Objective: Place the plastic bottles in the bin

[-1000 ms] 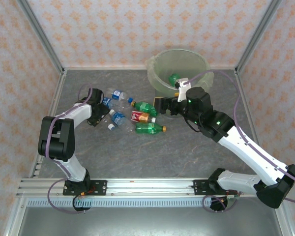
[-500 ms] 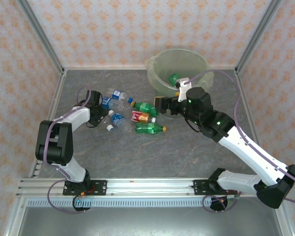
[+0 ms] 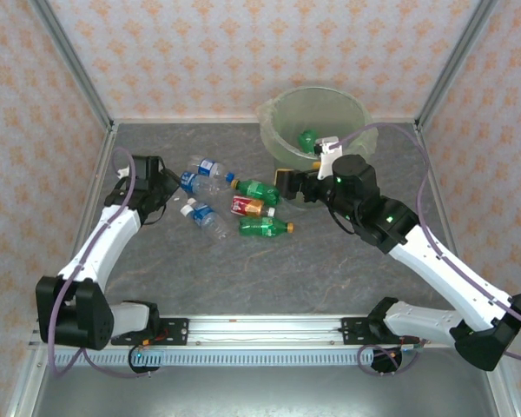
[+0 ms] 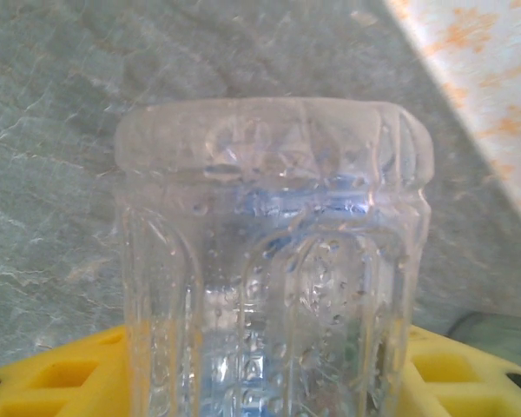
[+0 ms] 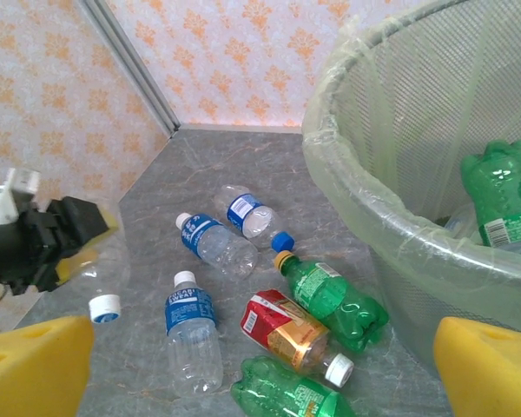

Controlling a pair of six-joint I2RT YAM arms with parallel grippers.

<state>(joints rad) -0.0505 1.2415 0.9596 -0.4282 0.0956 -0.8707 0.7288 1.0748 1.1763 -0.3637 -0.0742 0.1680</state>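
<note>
Plastic bottles [image 3: 207, 217] are lying in a loose cluster on the table [image 3: 243, 278], in its far half and left of the bin [image 3: 282, 143], which is standing by the far edge. Among them are clear blue-labelled ones, two green ones and a red-labelled bottle [image 3: 247, 205]. One green bottle [image 5: 504, 191] is lying inside the bin. Near the left edge, the left gripper [image 3: 163, 184] is pinching a clear bottle [image 4: 273, 261] between its yellow fingers [image 4: 61, 373]. The right gripper [image 3: 295, 184] is hovering just beside the bin's near wall, fingers spread wide.
</note>
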